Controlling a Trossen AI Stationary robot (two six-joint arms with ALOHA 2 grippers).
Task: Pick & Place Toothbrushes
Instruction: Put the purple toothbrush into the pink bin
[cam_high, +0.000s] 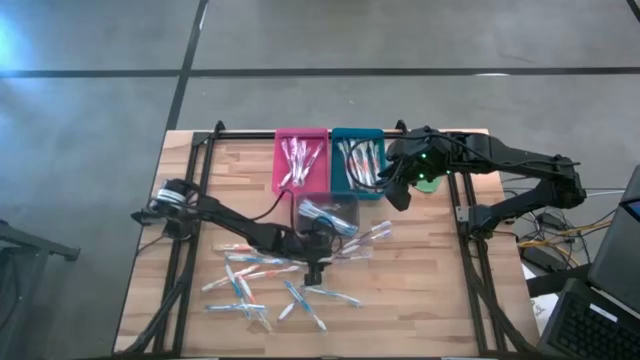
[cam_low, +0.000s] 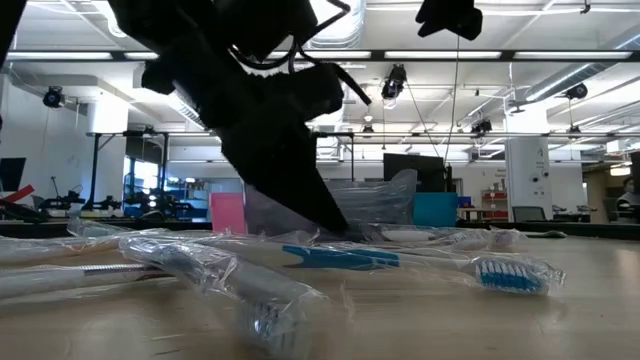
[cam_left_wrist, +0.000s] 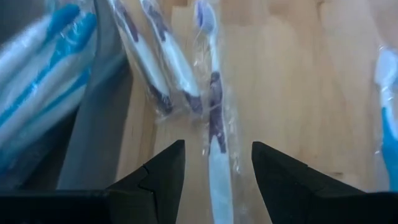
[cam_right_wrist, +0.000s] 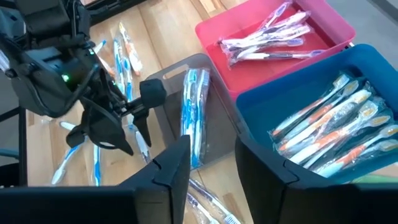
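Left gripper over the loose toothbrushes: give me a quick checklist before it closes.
1. Left gripper open: ok.
2. Wrapped purple-accented toothbrush lies between its fingers: ok.
3. Only that one brush in the gap; neighbouring wrapped brushes sit off to the side: ok.
4. Fingers low enough to grip: ok.
5. Right gripper clear of the left arm, near the blue tray: ok.
6. Pink tray has free room: ok.

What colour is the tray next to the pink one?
Blue tray, holding orange-accented toothbrushes; the right wrist view shows it best.
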